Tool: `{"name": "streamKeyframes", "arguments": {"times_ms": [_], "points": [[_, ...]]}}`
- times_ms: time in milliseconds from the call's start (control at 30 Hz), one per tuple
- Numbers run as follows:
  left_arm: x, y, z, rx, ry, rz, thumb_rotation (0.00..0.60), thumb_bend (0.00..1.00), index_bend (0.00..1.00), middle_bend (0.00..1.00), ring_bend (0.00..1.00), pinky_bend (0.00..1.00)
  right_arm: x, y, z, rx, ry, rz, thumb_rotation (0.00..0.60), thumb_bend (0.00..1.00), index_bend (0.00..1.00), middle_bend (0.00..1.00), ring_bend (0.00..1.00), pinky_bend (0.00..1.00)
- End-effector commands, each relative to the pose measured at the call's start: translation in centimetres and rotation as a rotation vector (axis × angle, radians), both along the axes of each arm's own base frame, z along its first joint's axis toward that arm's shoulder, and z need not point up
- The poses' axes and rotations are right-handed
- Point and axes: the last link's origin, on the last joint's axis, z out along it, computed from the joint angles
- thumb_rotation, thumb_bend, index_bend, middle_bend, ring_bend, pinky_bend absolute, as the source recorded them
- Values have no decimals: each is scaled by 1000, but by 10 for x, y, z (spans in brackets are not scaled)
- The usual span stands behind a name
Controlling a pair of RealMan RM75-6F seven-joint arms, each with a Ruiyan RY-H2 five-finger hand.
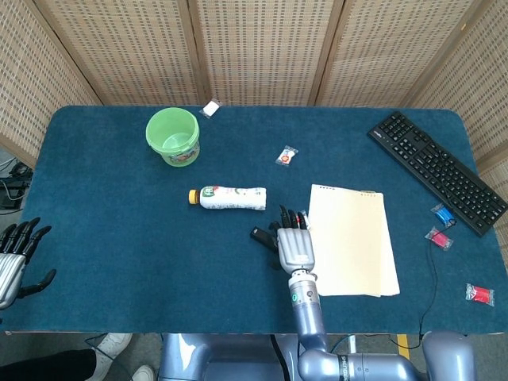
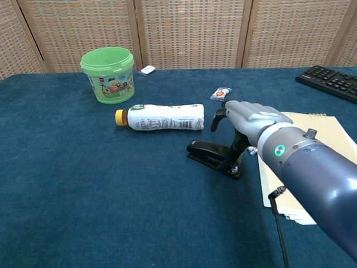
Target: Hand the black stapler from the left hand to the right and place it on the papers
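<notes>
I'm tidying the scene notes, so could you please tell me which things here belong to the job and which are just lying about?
Job:
stapler
papers
right hand
left hand

Lying about:
bottle
green bucket
keyboard
candy by the bottle
red wrappers

obstacles: bottle (image 1: 230, 198) behind stapler (image 2: 209, 156), papers (image 1: 353, 248) beside | bare cloth in front
</notes>
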Motion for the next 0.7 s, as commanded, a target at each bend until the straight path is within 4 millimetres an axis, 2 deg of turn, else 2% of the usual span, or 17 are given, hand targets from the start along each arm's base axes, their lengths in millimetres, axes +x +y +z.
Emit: {"name": "streamKeyframes", "arguments": {"times_ms": [33, 367, 567, 667, 700], "points": [[0, 0, -3, -15, 3, -2, 600, 335, 95, 0, 0, 0, 1, -4, -9, 18, -4, -15, 600, 190, 320, 18, 0, 76], [0, 1, -6, -34, -5, 1, 600, 333, 96, 0, 0, 0, -6, -20, -21, 28, 6, -47, 600, 201, 362, 40, 0, 88], [0, 1, -6, -41, -12, 0, 600, 333, 99, 0, 0, 0, -14, -23, -30, 27, 16, -55, 600, 239, 440, 123, 2, 139], [0, 1, -6, -42, -16, -1, 600, 334, 103, 0, 0, 0, -17, -25, -30, 6, 10, -52, 600, 276, 539, 253, 105, 268], [0, 1, -6, -45, -18, 0, 600, 334, 105, 0, 0, 0, -17, -25, -31, -5, 4, -49, 600, 298, 586, 323, 193, 351]]}}
